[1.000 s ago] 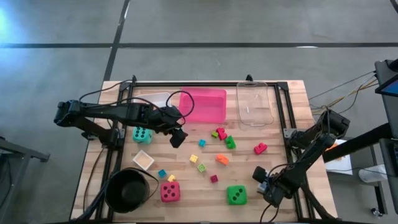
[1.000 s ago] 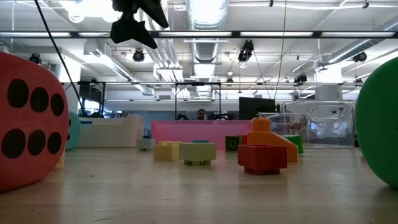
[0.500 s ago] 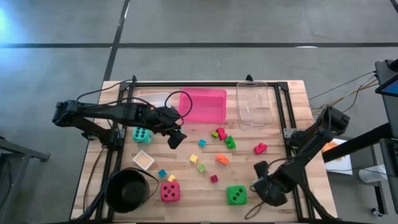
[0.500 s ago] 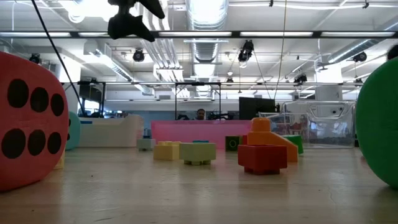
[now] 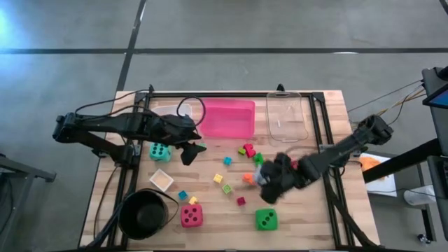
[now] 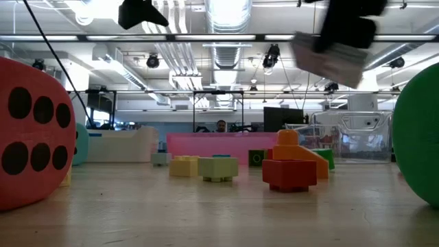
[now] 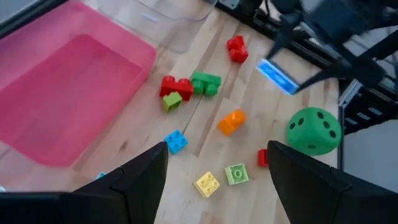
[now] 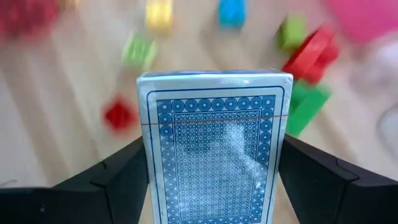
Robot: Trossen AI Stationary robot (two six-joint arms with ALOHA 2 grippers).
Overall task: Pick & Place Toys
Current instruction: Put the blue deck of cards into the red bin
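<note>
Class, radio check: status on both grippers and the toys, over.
Right gripper shut on blue-backed card pack, above the small blocks. Left gripper open, empty, near pink tray. Nothing blocking.

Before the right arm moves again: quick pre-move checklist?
1. Right gripper shut on card pack: ok, pack sits upright between its fingers.
2. Right gripper over the blocks, mid-table: ok.
3. Left gripper open, holding nothing, hanging beside the teal die: ok.
4. Pink tray unblocked: ok.
5. Arms apart: ok, gap between them in the high view.
6. Height over orange block: ok, well clear.
</note>
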